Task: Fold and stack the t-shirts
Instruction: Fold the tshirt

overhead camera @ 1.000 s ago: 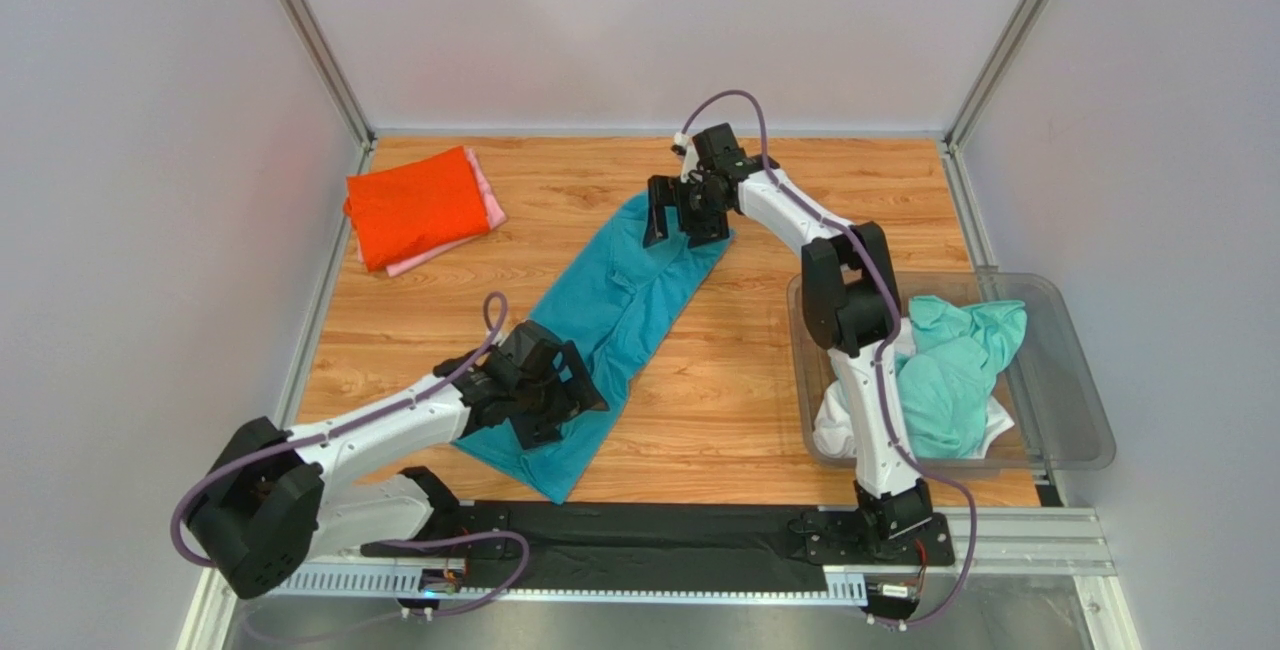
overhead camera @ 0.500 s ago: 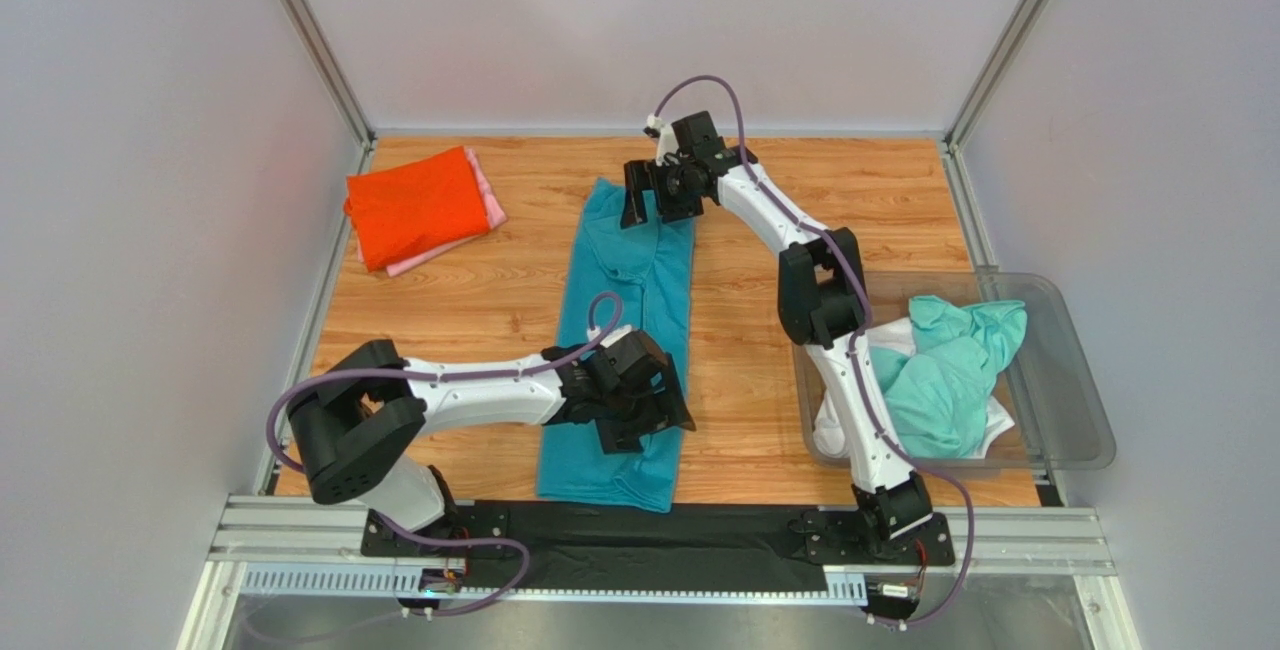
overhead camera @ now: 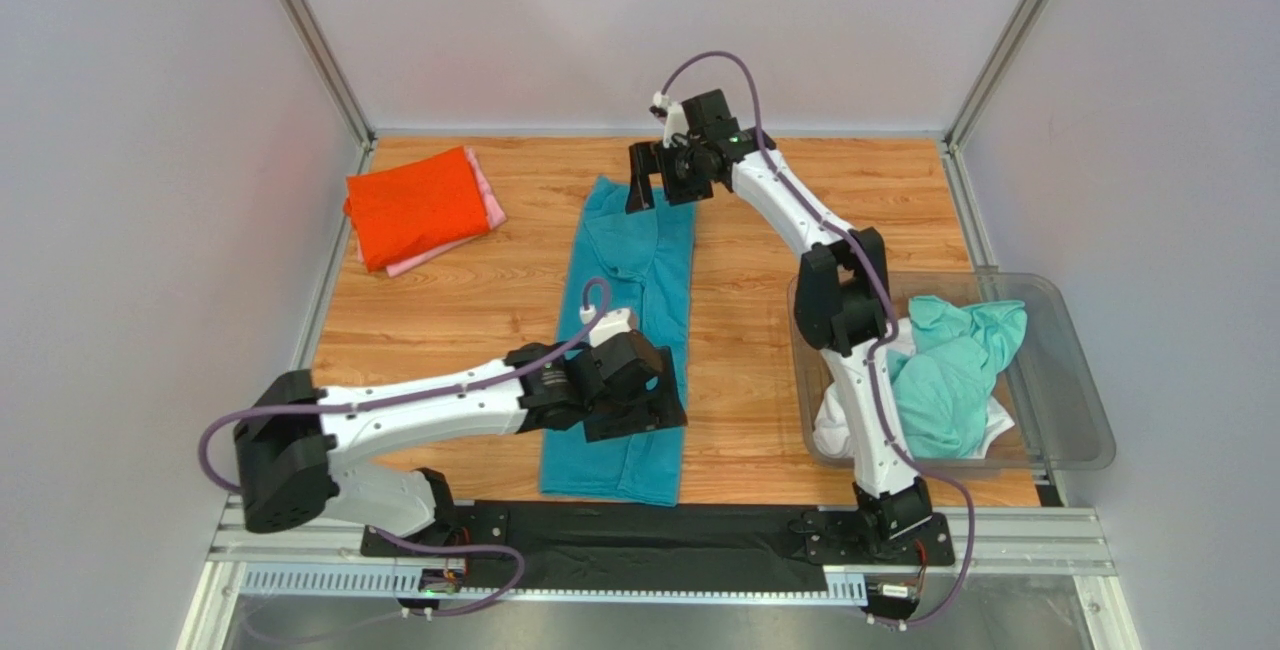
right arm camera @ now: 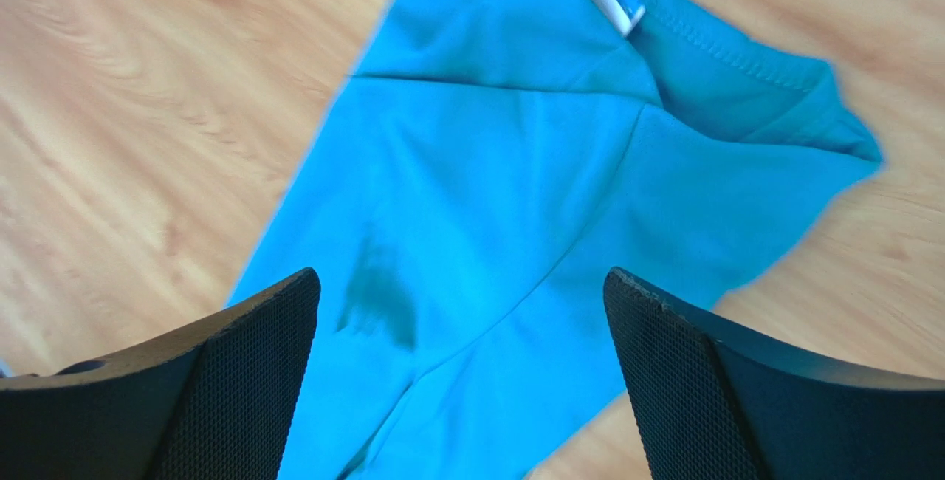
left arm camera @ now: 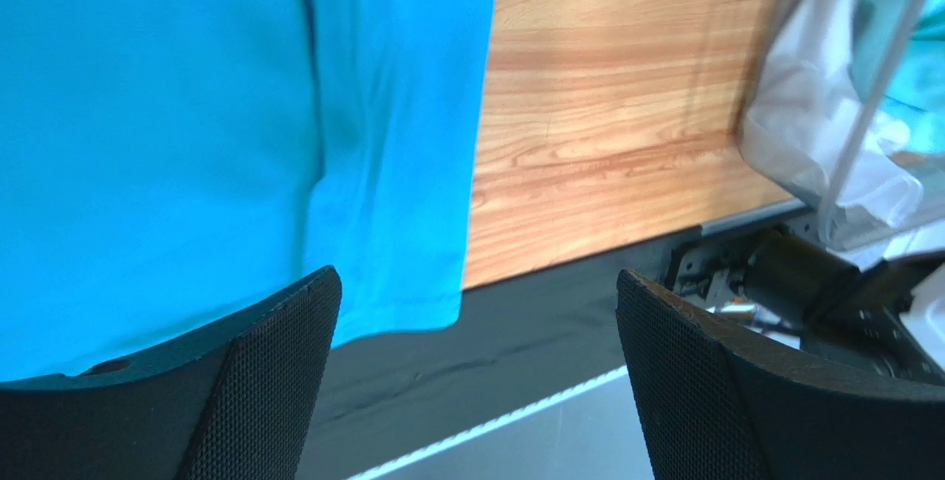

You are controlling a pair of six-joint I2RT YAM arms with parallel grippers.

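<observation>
Closest to me, the left gripper [overhead camera: 639, 407] hangs over the near end of the teal t-shirt [overhead camera: 631, 260], its jaws spread wide and holding nothing. The shirt lies in a long narrow strip down the middle of the table [overhead camera: 736, 365], its hem reaching the black strip at the near edge. To the right a clear bin [overhead camera: 1074, 380] holds a mint-green shirt [overhead camera: 947, 365] and a white shirt [overhead camera: 834, 418]; farther back the right gripper [overhead camera: 658, 175] hovers over the teal collar, wide open and empty, and an orange shirt [overhead camera: 409, 205] sits folded on a pink shirt [overhead camera: 489, 200] in the far left corner.
</observation>
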